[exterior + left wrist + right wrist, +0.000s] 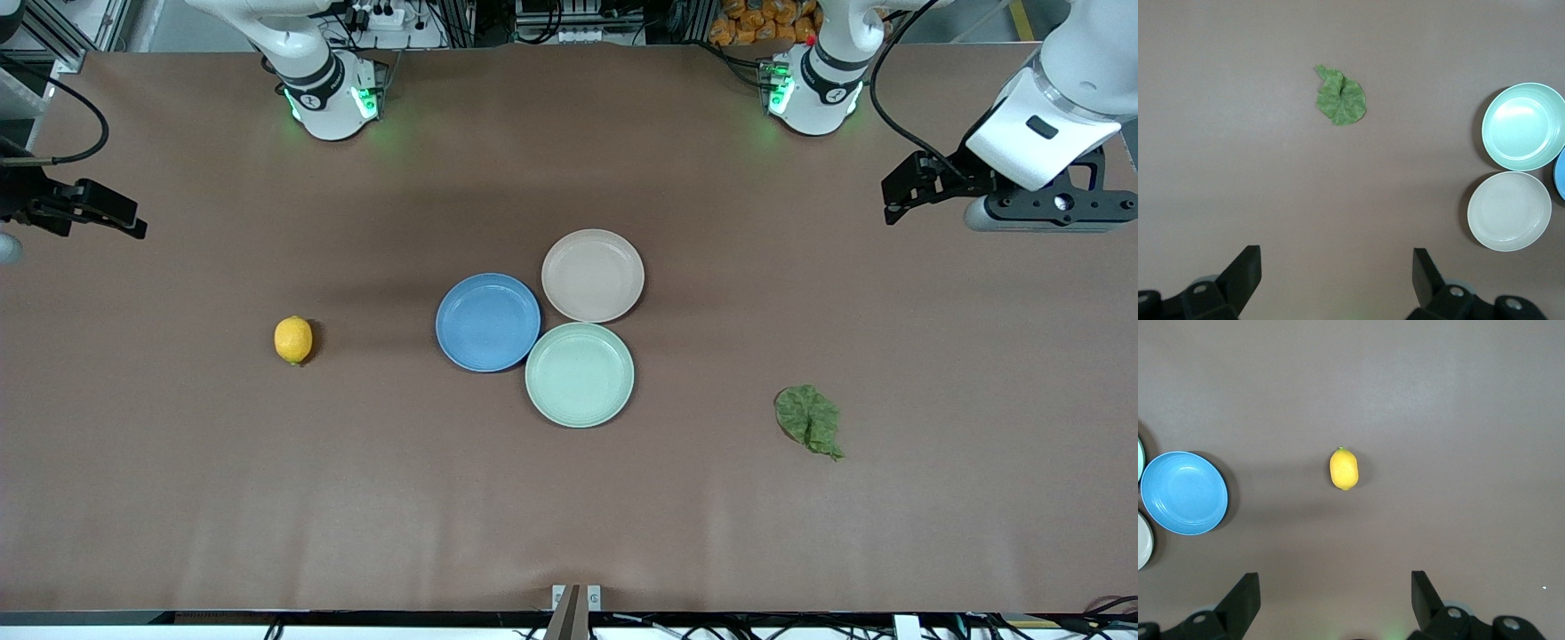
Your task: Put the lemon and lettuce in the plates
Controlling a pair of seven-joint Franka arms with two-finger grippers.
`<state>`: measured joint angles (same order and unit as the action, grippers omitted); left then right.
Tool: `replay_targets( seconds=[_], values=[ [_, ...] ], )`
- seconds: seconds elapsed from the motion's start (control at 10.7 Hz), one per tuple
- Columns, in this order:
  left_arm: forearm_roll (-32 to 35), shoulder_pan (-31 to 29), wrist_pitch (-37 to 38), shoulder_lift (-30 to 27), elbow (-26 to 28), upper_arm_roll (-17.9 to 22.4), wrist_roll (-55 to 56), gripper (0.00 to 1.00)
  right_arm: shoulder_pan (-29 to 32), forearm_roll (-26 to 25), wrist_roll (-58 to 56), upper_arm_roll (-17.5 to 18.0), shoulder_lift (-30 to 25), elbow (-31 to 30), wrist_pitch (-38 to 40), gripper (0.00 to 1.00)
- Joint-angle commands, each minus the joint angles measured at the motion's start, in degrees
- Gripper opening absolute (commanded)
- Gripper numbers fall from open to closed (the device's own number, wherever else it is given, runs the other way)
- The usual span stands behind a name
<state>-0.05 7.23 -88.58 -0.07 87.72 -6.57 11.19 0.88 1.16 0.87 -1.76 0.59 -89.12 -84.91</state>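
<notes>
Hands both spread wide and empty: right hand should drop straight over the small oval yellow lemon, left hand over the wrinkly dark green lettuce leaf, each pinching low against the brown worktop.

lemon: yellow-orange, greenish tip
lettuce: dark green
plates: blue, beige-pink, mint-green
table: brown
</notes>
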Motion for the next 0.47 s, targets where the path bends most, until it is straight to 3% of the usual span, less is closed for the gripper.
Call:
replay_targets(
  seconds=[0.0, 0.37],
  values=[
    [-0.22, -0.19, 0.51, 1.03, -1.41, -0.02, -1.09, 1.00, 0.71, 0.24, 0.19, 0.44, 0.46, 1.23, 0.54, 1.00],
    [-1.44, -0.54, -0.37, 4.37, -1.23, -0.02, -0.38, 1.00, 0.71, 0.24, 0.19, 0.44, 0.46, 1.23, 0.54, 1.00]
  ],
)
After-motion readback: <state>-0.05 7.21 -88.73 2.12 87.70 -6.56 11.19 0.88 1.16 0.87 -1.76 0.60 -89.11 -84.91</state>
